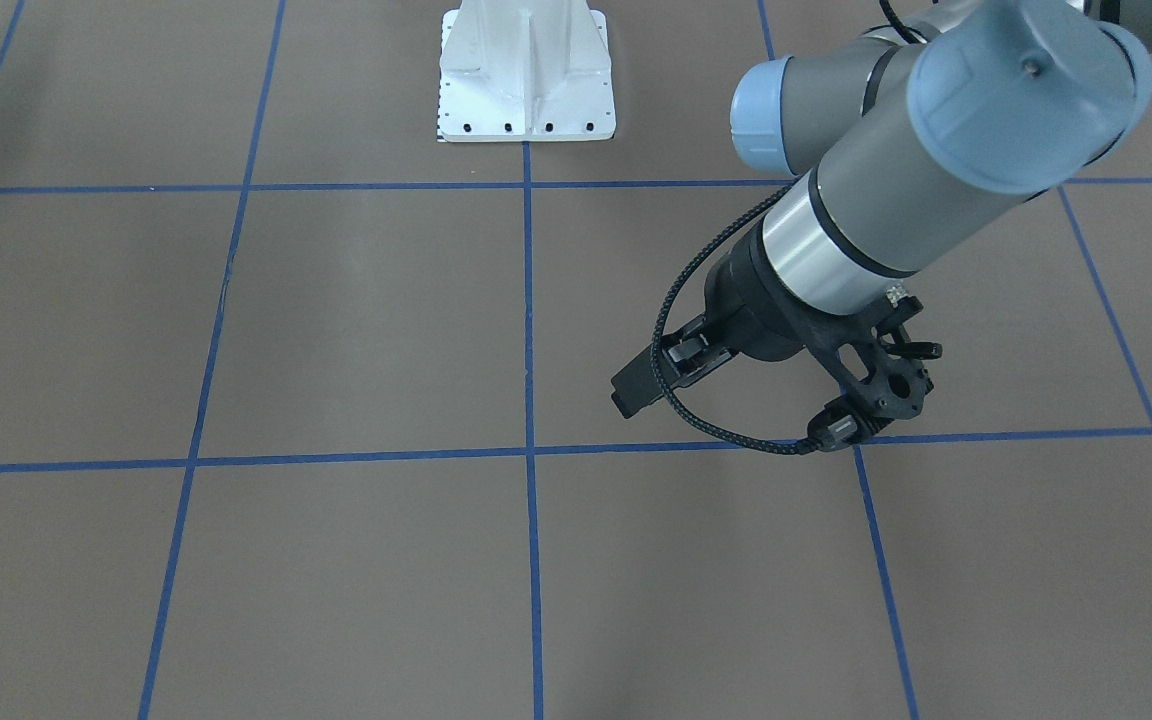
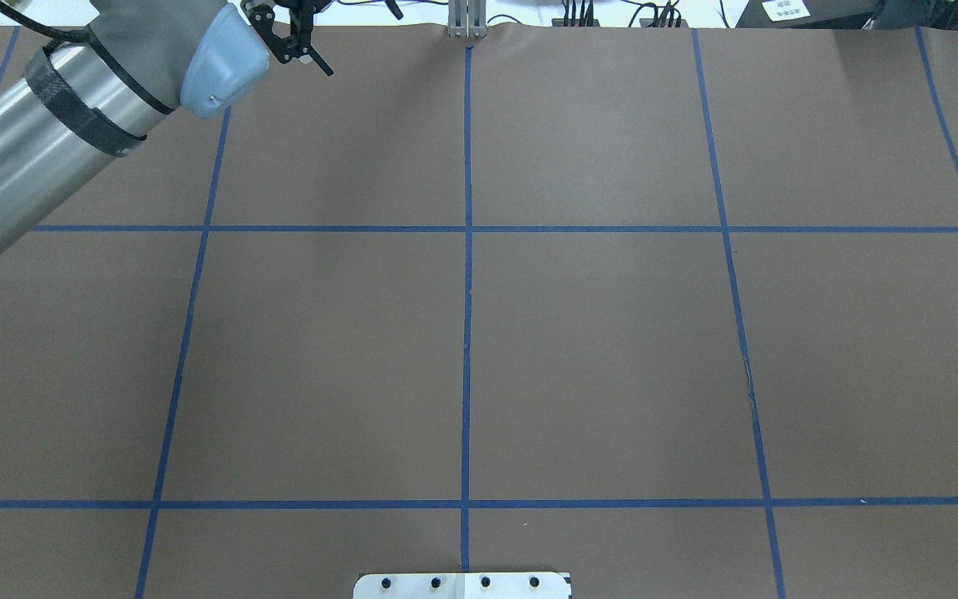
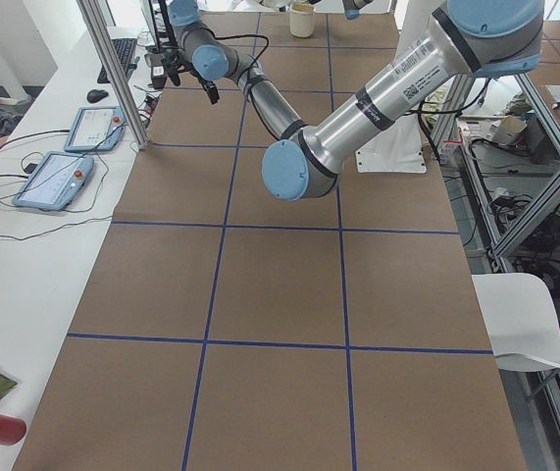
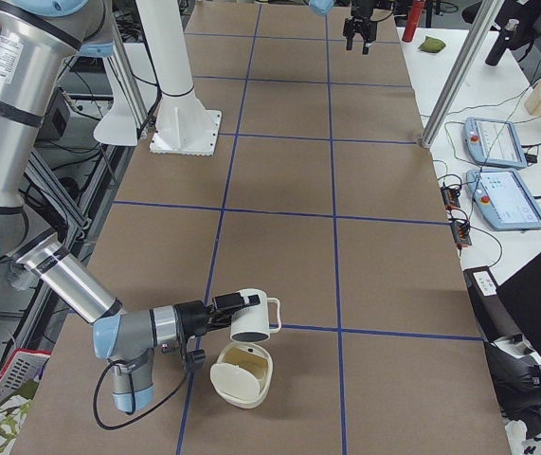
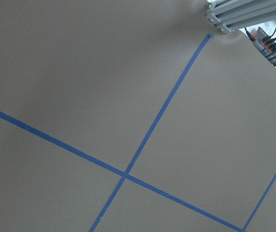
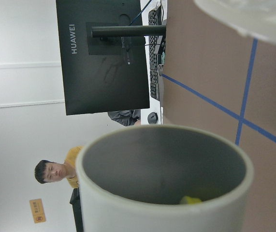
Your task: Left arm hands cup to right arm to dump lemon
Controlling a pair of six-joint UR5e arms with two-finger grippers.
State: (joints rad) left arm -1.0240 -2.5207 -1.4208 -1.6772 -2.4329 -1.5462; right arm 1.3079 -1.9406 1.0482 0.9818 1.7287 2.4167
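The white cup (image 4: pixel 251 320) is held at the tip of my near, right arm, tipped on its side just above a cream lidded bin. From this side view I can tell the right gripper (image 4: pixel 215 315) is closed on the cup. In the right wrist view the cup (image 6: pixel 162 164) fills the lower frame, mouth toward the camera, with the yellow lemon (image 6: pixel 191 199) low inside it. My left gripper (image 1: pixel 731 410) is open and empty above the bare table; it also shows at the far edge in the overhead view (image 2: pixel 304 50).
The white arm base plate (image 1: pixel 526 70) stands at the robot's side of the table. Tablets (image 4: pixel 497 142) and cables lie on the operators' bench. A person (image 6: pixel 50 171) and a monitor (image 6: pixel 104 53) show beyond the table. The bin's rim (image 6: pixel 244 14) is close to the cup.
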